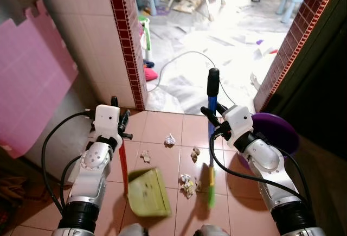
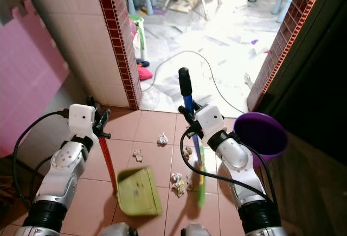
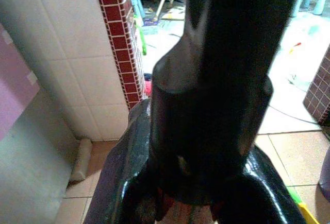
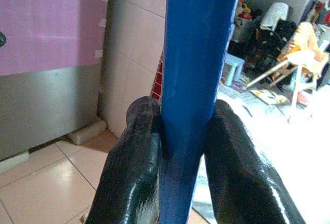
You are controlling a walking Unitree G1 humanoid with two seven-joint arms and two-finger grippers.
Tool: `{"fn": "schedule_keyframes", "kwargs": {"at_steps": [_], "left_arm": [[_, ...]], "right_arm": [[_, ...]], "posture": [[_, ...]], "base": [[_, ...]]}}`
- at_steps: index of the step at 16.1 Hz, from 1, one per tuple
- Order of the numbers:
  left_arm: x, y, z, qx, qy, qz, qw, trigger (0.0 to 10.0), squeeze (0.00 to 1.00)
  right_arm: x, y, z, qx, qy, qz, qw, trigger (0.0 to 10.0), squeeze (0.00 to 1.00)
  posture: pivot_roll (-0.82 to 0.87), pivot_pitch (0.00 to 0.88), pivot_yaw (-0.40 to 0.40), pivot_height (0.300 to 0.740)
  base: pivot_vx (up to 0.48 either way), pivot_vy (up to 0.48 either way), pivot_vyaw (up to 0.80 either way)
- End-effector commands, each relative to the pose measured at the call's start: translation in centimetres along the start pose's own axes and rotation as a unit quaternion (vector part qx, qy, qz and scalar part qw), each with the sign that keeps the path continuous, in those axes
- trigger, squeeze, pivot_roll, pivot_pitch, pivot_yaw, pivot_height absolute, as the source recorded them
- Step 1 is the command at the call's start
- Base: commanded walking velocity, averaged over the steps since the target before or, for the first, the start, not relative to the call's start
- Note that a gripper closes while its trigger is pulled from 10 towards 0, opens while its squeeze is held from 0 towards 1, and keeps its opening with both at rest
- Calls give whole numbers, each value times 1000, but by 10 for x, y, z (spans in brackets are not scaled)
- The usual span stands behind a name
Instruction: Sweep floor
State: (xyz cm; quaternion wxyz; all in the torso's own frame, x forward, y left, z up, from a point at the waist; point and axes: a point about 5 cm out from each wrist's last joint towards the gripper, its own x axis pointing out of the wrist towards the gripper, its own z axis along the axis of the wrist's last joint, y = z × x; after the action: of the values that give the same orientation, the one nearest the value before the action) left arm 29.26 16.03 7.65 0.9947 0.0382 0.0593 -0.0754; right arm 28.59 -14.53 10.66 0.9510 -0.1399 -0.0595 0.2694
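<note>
The robot stands on pink floor tiles (image 1: 162, 130) facing a doorway, and the dustpan (image 1: 147, 191) makes the handiest landmark: a yellow-green pan lying flat on the tiles right in front of it. The pan's red handle (image 1: 123, 163) rises from its left edge, and the left gripper (image 1: 121, 123) is clenched around the top of that handle, the black fingers (image 3: 129, 177) pressed against a dark grip. To the right of the dustpan the broom (image 1: 211, 138) stands nearly upright, blue shaft topped with a black cap, its green bristles (image 1: 211, 187) down on the tiles just right of the pan. The right gripper (image 1: 212, 118) grasps the blue shaft partway up, a finger (image 4: 134, 172) tight on either side of it. Crumpled paper scraps (image 1: 187, 183) lie between the dustpan and the bristles, with more scraps (image 1: 170, 139) scattered on the tiles beyond the pan. Well to the right of the dustpan, past the broom, sits a purple bucket (image 1: 276, 130). Beyond the pan on the left is a white tiled wall edged with red brick (image 1: 126, 35), and a white cable (image 1: 184, 57) loops over the bright floor past it.
</note>
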Motion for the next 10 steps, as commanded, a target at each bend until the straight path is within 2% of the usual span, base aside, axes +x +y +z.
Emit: {"fn": "schedule_keyframes", "kwargs": {"at_steps": [1, 5, 7, 9, 10], "left_arm": [[1, -1, 9, 2, -18, -8, 1000, 10000, 0], [5, -7, 11, 9, -26, -22, 999, 10000, 0], [10, -7, 12, 5, -34, -11, 999, 10000, 0], [12, -9, 7, 11, -30, -3, 999, 10000, 0], [14, -10, 3, 0, -21, 0, 1000, 10000, 0]], "right_arm": [[5, -2, 12, -19, -28, 8, 999, 10000, 0], [9, 0, 12, -19, -28, 20, 999, 10000, 0], [13, 1, 12, -17, -28, 26, 999, 10000, 0], [17, 3, 9, -12, -23, 32, 999, 10000, 0], [18, 2, 5, -14, -14, 29, 999, 10000, 0]], "posture": [[-128, 0, 32, 740], [-126, 0, 30, 740], [-128, 7, 29, 740], [-142, 35, 27, 740], [-147, 56, 18, 740]], "base": [[0, 0, 0], [0, 0, 0], [0, 0, 0], [0, 0, 0], [0, 0, 0]]}}
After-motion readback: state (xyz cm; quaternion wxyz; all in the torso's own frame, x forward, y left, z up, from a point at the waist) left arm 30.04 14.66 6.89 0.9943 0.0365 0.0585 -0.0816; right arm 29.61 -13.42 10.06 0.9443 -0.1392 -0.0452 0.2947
